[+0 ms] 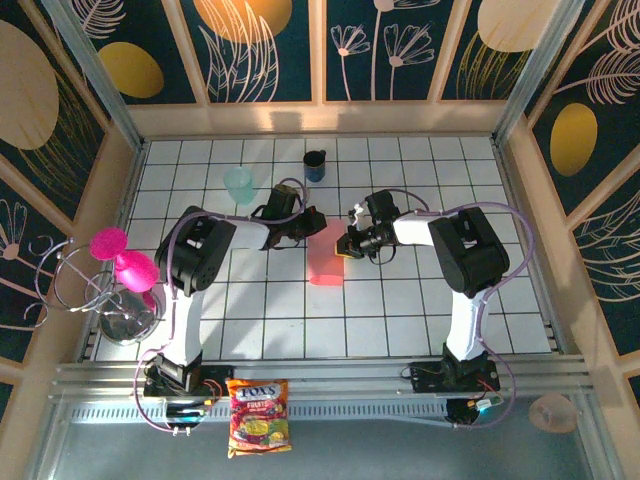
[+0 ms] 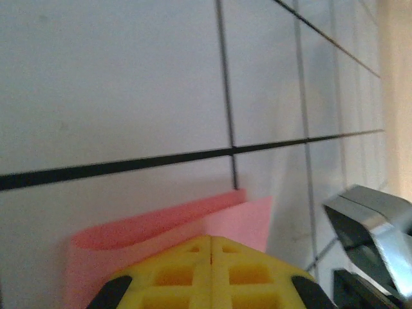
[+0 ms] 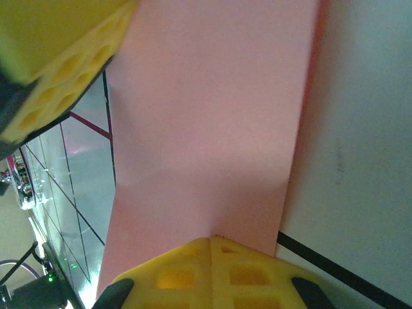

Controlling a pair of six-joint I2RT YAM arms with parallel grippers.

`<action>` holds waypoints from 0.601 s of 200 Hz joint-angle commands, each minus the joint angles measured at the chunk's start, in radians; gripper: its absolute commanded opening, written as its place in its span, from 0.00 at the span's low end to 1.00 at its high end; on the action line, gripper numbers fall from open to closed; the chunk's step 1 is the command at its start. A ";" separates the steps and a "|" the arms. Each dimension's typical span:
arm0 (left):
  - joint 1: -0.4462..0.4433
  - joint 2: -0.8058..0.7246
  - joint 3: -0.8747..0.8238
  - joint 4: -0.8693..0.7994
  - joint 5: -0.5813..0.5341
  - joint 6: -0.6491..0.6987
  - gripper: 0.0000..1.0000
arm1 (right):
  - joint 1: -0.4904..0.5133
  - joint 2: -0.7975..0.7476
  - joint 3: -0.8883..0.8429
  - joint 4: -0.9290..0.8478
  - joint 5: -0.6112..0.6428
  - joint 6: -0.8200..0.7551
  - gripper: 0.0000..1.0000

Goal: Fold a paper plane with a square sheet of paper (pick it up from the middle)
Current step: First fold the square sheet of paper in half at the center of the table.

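The square sheet of paper is salmon pink and doubled over into a narrow upright strip near the middle of the tiled table. My left gripper is at its far left corner. In the left wrist view the yellow fingers are pressed together, my left gripper shut but not holding the paper, which curls up just beyond the tips. My right gripper meets the sheet's right edge. In the right wrist view my right gripper is shut on the paper, which puckers at the tips. The left gripper's yellow fingers touch the sheet's far end.
A pale teal cup and a dark blue mug stand at the back of the table. Magenta goblets and a glass bowl sit by a wire rack at the left edge. A snack bag lies on the front rail.
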 commanded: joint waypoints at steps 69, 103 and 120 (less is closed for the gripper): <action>0.129 0.059 0.037 -0.194 -0.121 0.086 0.07 | -0.036 0.145 -0.092 -0.176 0.359 -0.050 0.05; 0.147 0.024 0.114 -0.298 -0.123 0.161 0.08 | -0.036 0.142 -0.090 -0.175 0.356 -0.049 0.05; 0.145 -0.007 0.149 -0.362 -0.089 0.190 0.09 | -0.035 0.141 -0.088 -0.175 0.355 -0.049 0.05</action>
